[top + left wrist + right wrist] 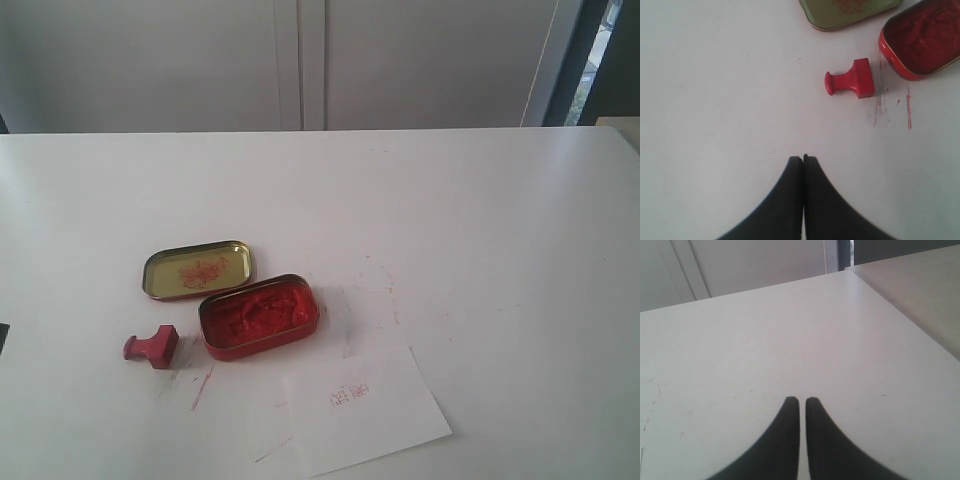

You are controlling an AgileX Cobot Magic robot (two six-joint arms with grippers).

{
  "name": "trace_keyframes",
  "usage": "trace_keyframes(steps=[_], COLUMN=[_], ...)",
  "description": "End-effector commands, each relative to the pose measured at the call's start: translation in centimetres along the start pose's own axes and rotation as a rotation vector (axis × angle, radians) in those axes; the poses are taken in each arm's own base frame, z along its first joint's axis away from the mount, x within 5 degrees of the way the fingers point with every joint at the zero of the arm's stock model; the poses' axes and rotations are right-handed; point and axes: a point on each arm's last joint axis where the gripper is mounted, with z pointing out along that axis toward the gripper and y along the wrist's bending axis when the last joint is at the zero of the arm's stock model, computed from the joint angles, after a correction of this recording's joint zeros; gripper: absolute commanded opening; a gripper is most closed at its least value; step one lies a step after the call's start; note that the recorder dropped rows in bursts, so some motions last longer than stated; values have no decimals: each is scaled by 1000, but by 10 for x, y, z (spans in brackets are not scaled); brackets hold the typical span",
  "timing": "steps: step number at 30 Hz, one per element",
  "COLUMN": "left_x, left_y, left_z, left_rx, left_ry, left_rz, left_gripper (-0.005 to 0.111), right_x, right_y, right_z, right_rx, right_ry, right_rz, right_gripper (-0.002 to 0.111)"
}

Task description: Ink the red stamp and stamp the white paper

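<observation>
The white paper (365,410) lies flat nearest, right of centre, with a small red mark. Farther left, the red stamp (152,347) lies on its side just beside the open ink tin (259,316); the gold lid (198,269) sits beyond. The left gripper (803,158) and right gripper (802,400) have their fingers closed together, holding nothing.

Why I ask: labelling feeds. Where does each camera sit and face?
Exterior: raised, looking down on the white table: small red block stamp, open red ink tin, gold tin lid, white paper sheet; no arm clearly shows.
Left wrist: above the table, looking down past its shut left tool at the stamp.
Right wrist: low, facing across the table toward a wall, past its right tool.
Shared: exterior and left wrist both show stamp, tin, lid.
</observation>
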Motion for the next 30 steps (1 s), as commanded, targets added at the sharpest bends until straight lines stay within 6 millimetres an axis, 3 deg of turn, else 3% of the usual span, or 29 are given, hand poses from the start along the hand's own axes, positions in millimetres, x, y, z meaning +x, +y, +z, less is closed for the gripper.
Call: trace_keyframes(steps=[1, 18, 23, 30], left_x=[4, 25, 51, 103], left_y=[4, 20, 22, 23], left_z=[-6, -66, -63, -35], left_rx=[-4, -95, -142, -174], left_ry=[-14, -329, -383, -465], left_rz=[-47, -157, -144, -108], left_gripper=[0, 0, 0, 0], right_x=[1, 1, 1, 1], right_y=[0, 0, 0, 0], right_z=[0, 0, 0, 0], right_rx=[-1, -1, -1, -1], right_ry=[-2, -2, -2, -2], right_rz=[-3, -3, -3, -3], right_gripper=[5, 5, 5, 5])
